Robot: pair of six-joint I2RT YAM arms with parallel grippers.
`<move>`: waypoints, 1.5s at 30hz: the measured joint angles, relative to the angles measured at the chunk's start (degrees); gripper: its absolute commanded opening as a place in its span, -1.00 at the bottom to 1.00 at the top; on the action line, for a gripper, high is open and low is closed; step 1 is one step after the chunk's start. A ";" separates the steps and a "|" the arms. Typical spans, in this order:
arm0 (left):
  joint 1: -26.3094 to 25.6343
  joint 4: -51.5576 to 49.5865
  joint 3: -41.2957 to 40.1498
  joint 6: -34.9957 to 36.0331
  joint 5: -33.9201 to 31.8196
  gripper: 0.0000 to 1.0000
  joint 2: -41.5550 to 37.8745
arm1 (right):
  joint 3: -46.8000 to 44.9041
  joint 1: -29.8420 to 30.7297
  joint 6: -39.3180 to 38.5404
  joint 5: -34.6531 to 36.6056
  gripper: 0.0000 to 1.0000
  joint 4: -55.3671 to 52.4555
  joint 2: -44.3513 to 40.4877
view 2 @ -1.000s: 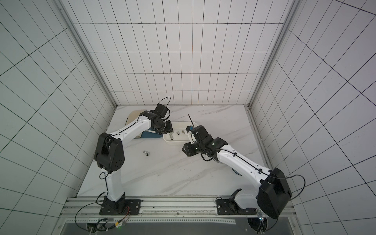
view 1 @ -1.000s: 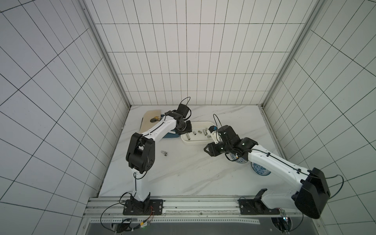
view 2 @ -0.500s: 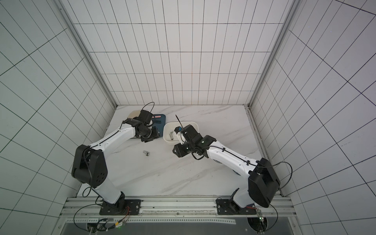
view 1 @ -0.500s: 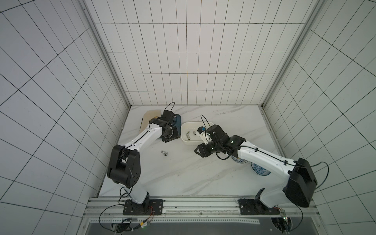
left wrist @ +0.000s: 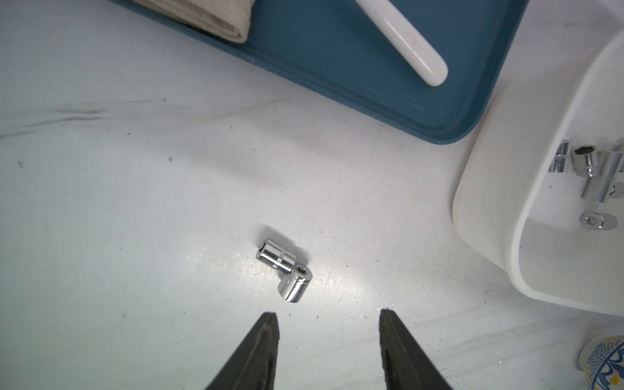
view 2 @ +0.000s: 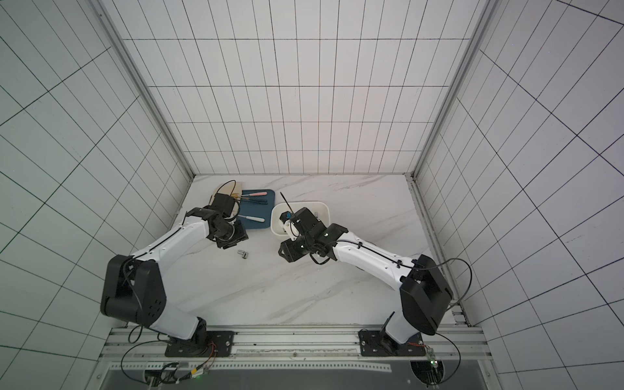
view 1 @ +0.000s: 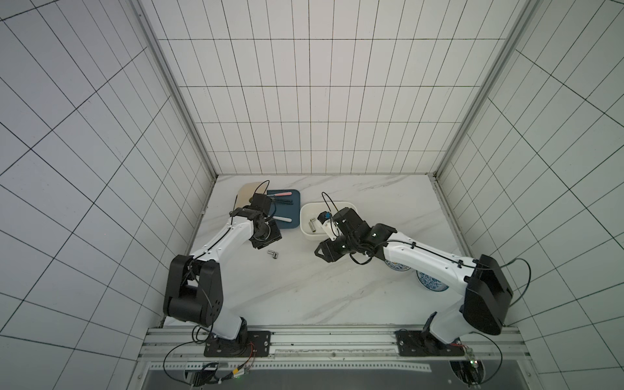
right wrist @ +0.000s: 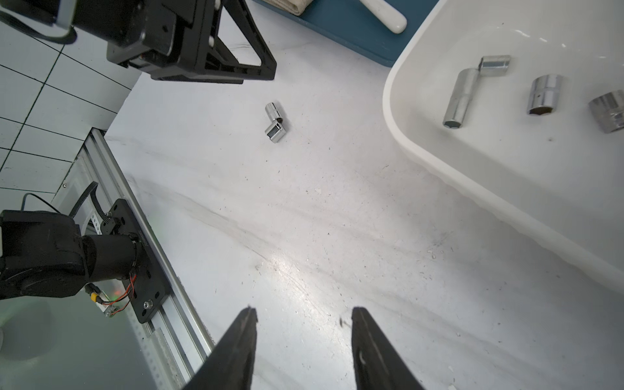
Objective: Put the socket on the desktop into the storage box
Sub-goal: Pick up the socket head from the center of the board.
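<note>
Two small chrome sockets [view 1: 273, 254] [view 2: 242, 253] lie touching, at an angle to each other, on the white marble desktop [view 1: 304, 290]. In the left wrist view the sockets [left wrist: 285, 271] sit just ahead of my left gripper [left wrist: 327, 315], which is open and empty, hovering above them. In both top views the left gripper [view 1: 267, 240] [view 2: 233, 240] is just behind the pair. My right gripper [right wrist: 304, 312] [view 1: 321, 255] is open and empty over bare desktop, in front of the white storage box [view 1: 305, 233] [right wrist: 405, 135]. The box holds several chrome sockets [right wrist: 459, 98].
A dark-blue tray [view 1: 292, 219] [left wrist: 337, 60] with hand tools and a white-handled tool [left wrist: 405, 44] lies left of the box. A folded beige cloth [left wrist: 209, 20] lies on the tray's left part. Blue-patterned plates [view 1: 434, 283] sit under the right arm. A metal rail [view 1: 304, 337] borders the front.
My left gripper has moved from beside the storage box forward and left, to just behind the loose sockets. My right gripper has shifted a little left, along the box front.
</note>
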 measured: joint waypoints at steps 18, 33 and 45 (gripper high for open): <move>0.22 3.19 -4.94 -0.55 -0.07 -0.30 3.06 | 0.07 0.31 0.22 0.61 -0.03 0.39 0.22; -1.95 5.22 -5.11 -0.74 -0.20 -0.32 7.63 | 0.07 0.31 0.22 2.43 -0.04 0.42 -0.24; -3.48 5.33 -4.98 -1.31 -0.83 -0.37 8.57 | 0.04 0.31 0.20 3.04 -0.04 0.42 -1.18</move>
